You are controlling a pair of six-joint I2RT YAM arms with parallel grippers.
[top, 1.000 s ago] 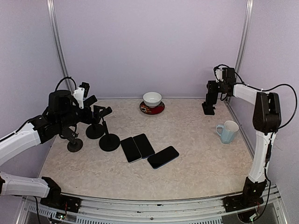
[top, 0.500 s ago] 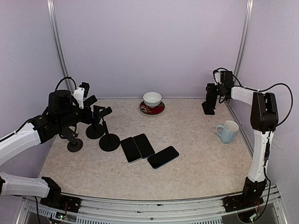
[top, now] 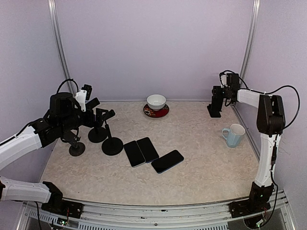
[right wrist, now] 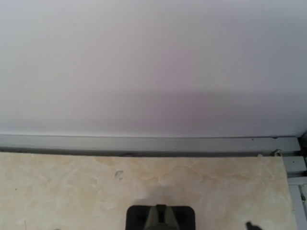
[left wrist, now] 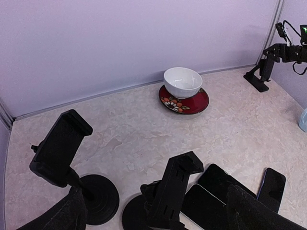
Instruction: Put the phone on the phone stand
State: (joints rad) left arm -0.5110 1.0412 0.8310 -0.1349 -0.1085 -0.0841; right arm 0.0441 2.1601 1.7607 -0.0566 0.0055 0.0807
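Three phones lie flat on the table [top: 206, 163], screens dark, in the lower middle of the overhead frame. The left phone [top: 134, 153] and the middle phone [top: 147, 149] are side by side, and the right phone [top: 168, 161] is angled just beside them. None is on a stand, but your right gripper is at the upper-right stand, and I cannot tell whether it has made a pickup. Just left of the phones is the nearest stand [top: 112, 140], with a second stand [top: 98, 128] behind it and a third stand [top: 76, 146] further left; every cradle is empty. Your left gripper [left wrist: 154, 194] hangs above this cluster with its fingers [left wrist: 57, 218] spread wide and holding nothing. The right gripper [top: 214, 109] is far off in the upper right of the overhead frame, well above the table. Something black shows at the bottom edge of its wrist view, but I cannot tell whether its jaws are apart or clamped on anything. A white bowl [top: 156, 101] on a red saucer [top: 156, 112] sits upper middle and a mug [top: 233, 135] at right, both apart from the phones. The next move, I judge, falls to your right arm. If it holds a phone, seat that in the upper-right stand's cradle without knocking the base, then open the jaws.
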